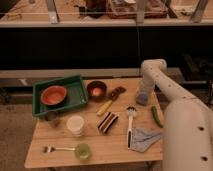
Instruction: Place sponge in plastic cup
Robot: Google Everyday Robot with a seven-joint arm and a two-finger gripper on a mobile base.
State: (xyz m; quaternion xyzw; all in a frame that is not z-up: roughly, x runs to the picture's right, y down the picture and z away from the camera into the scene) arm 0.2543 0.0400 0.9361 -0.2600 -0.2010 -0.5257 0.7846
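Note:
A striped dark-and-light sponge (107,121) lies in the middle of the wooden table (60,159). A white plastic cup (76,125) stands upright to its left. My gripper (141,97) hangs low over the table's right side, well to the right of the sponge and far from the cup. My white arm (165,90) comes in from the lower right.
A green tray (75,84) with an orange bowl (53,95) sits at the back left. There is also a dark red bowl (96,90), a yellow-handled tool (105,107), a white dish brush (130,122), a blue cloth (145,139), a green vegetable (156,116), a small green cup (82,151), a fork (55,148) and a grey cup (51,118).

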